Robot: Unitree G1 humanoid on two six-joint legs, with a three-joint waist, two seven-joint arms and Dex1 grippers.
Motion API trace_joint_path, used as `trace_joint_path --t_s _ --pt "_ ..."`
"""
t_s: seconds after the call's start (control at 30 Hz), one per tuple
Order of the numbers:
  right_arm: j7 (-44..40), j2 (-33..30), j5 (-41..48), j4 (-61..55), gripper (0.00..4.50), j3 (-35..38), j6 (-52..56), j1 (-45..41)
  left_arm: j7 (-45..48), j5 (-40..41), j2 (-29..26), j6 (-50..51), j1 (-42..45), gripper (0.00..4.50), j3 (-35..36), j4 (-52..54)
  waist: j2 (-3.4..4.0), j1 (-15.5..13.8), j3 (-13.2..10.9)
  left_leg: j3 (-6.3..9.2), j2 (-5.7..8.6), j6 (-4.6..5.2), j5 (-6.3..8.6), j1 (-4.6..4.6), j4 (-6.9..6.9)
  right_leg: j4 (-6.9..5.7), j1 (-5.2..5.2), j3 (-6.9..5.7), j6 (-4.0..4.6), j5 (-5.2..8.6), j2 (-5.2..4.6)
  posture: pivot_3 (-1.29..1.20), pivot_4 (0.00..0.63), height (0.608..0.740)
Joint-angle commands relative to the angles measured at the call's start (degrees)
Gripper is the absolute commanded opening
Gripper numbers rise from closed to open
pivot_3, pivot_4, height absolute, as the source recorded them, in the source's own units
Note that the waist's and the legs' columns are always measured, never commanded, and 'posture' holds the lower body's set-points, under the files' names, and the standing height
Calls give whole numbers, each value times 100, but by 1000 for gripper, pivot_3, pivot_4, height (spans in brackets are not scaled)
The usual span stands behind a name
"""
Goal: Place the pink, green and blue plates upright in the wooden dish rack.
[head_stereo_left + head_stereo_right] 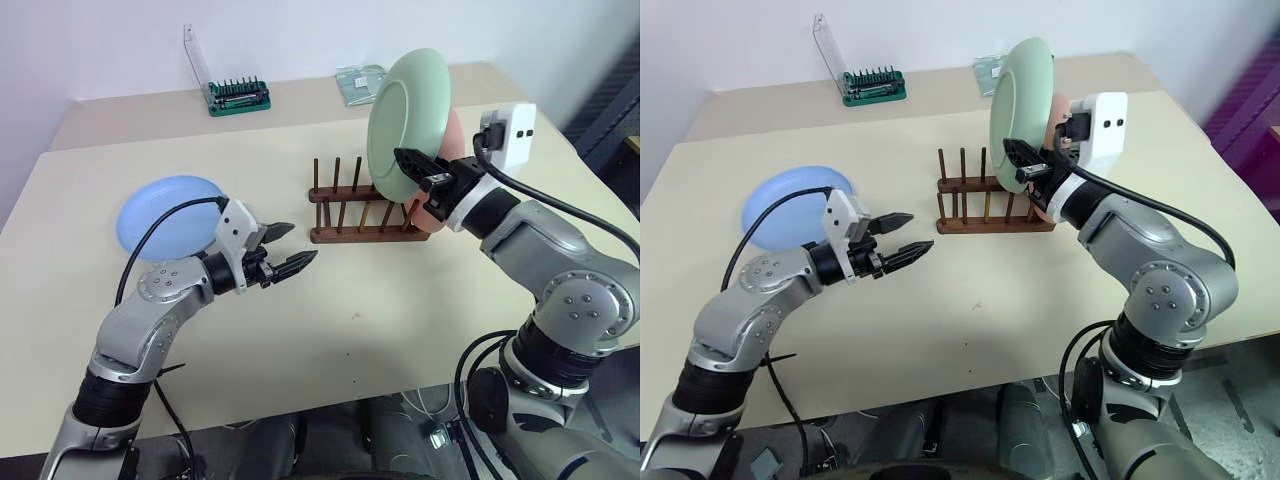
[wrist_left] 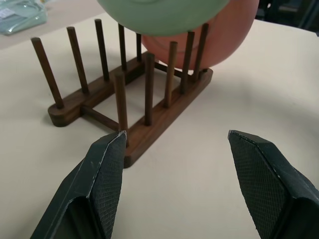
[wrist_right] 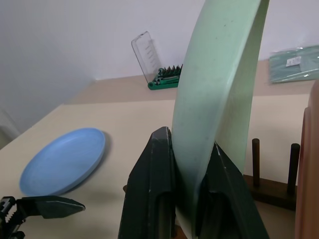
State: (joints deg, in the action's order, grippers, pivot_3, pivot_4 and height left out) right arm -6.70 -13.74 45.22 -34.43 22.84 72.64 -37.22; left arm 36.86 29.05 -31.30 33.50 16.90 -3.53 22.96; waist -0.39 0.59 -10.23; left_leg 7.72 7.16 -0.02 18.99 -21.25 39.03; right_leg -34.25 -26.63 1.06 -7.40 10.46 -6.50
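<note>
Right gripper (image 1: 418, 168): fingers clamped on the lower rim of the green plate (image 1: 405, 125), held on edge above the wooden dish rack (image 1: 362, 207), its face across the rails, just left of the pink plate (image 2: 219, 37) already slotted at the right end. Next move looks like a straight drop between pegs. Left gripper (image 1: 288, 250): fingers wide apart, empty, low over the desk (image 1: 330, 330), pointing at the rack; blue plate (image 1: 170, 213) lies flat behind it.

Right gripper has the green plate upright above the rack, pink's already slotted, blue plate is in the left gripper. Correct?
Not quite: the blue plate lies flat on the table, and the left gripper is open and empty beside it, as the left eye view shows. The rest stands: right gripper holds the green plate upright above the rack, pink plate already slotted.
</note>
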Motion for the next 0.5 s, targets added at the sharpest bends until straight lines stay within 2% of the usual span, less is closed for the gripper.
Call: trace_joint_path --t_s 0.03,0.33,0.5 --pt "134 -65 213 -54 0 6 119 -91 7 -8 -18 21 -37 3311 42 251 1 -3 1 0 0 0 0 0 0 0 0 0 0 0 0 0 150 738" --pt "500 -13 200 295 0 -111 266 -262 -71 -129 62 52 -137 3311 7 338 6 -4 7 0 0 0 0 2 7 -1 5 0 0 0 0 0 150 738" --pt "571 -97 403 257 0 0 309 -647 -92 -167 70 69 -197 3311 -5 361 16 10 6 -1 -1 -1 0 0 6 -5 -2 0 0 0 0 0 150 738"
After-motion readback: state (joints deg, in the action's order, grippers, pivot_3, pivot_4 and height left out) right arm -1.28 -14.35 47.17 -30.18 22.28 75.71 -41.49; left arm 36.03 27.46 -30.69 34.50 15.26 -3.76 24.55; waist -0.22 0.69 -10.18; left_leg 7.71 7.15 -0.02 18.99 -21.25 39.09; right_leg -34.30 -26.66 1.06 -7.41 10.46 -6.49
